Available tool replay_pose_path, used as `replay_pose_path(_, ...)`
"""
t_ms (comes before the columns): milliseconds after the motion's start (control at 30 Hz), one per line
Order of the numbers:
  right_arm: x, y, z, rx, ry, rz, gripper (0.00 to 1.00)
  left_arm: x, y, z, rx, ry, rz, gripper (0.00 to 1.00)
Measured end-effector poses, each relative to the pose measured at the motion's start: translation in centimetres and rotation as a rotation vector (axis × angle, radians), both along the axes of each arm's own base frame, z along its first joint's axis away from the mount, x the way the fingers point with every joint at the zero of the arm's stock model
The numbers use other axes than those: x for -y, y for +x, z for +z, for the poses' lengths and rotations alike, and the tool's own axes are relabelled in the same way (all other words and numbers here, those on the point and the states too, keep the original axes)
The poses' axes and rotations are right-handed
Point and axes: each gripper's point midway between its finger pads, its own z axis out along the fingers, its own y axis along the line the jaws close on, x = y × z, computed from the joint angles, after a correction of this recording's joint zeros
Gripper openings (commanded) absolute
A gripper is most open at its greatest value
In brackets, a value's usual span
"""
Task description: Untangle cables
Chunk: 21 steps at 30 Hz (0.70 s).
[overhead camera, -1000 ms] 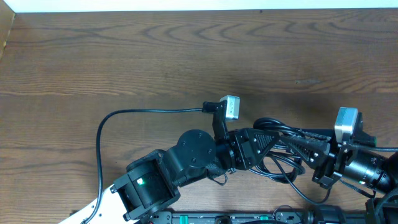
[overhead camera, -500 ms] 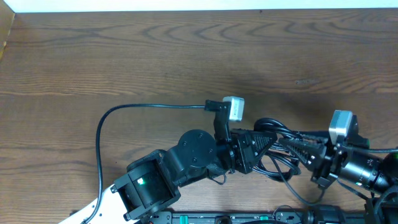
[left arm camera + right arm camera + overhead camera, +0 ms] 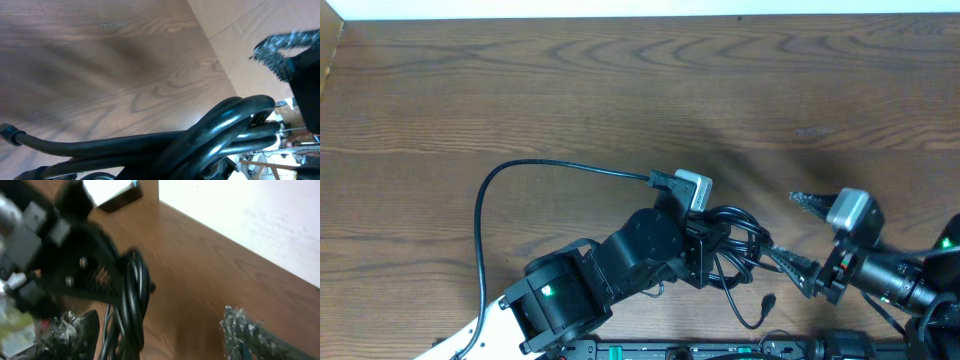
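Released at last: the cables [image 3: 748, 232], drawn out between the two arms a second ago, are now gathered back into a slack bunch of loops. The right gripper [image 3: 798, 233] has been opened beside the bunch, its fingers [image 3: 807, 201] spread wide with nothing between them. The left gripper [image 3: 718, 243] is pressed together on the bunch, and in the right wrist view several strands are seen clamped side by side in it. The bunch is held close to the near edge of the tabletop [image 3: 620, 90], right of the middle; it is lifted well clear of the wood. One free plug end [image 3: 767, 299] is left trailing toward that near edge. A regrasp is judged to be in hand, with one pull let go and a fresh strand to be chosen. For the next move, a single loop or the plug end would need to be singled out by the right gripper, apart from the clamp, and drawn outward while the left hold is kept. Little room is offered at the near edge. Wide bare wood is offered toward the far edge and the left, though the left arm's own thick cord [image 3: 478, 235] must be kept out of it.
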Motion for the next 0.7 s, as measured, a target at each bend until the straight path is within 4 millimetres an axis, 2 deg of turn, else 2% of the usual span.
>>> replay_pose_path(100, 0.0, -0.3, -0.7, 0.027, -0.048, 0.02, 0.85, -0.1, 0.1, 0.0, 0.011, 0.006, 0.002, 0.07)
replay_pose_path(267, 0.1, -0.5, -1.1, 0.062, -0.088, 0.042, 0.79, -0.1, 0.2, 0.0, 0.016, 0.009, 0.003, 0.07)
replay_pose_path(400, 0.1, -0.5, -1.1, 0.08, -0.1, 0.049, 0.81, 0.1, 0.0, 0.2, 0.016, -0.002, -0.008, 0.07)
replay_pose_path(500, 0.1, -0.5, -1.1, 0.089, -0.107, 0.052, 0.78, 0.3, -0.1, 0.4, 0.016, -0.015, -0.019, 0.08)
replay_pose_path(600, 0.1, -0.5, -1.1, 0.097, -0.113, 0.055, 0.72, 0.5, -0.2, 0.6, 0.015, -0.025, -0.03, 0.07)
replay_pose_path(700, 0.1, -0.4, -1.1, 0.108, -0.118, 0.054, 0.49, 0.9, -0.5, 1.1, 0.016, -0.05, -0.053, 0.08)
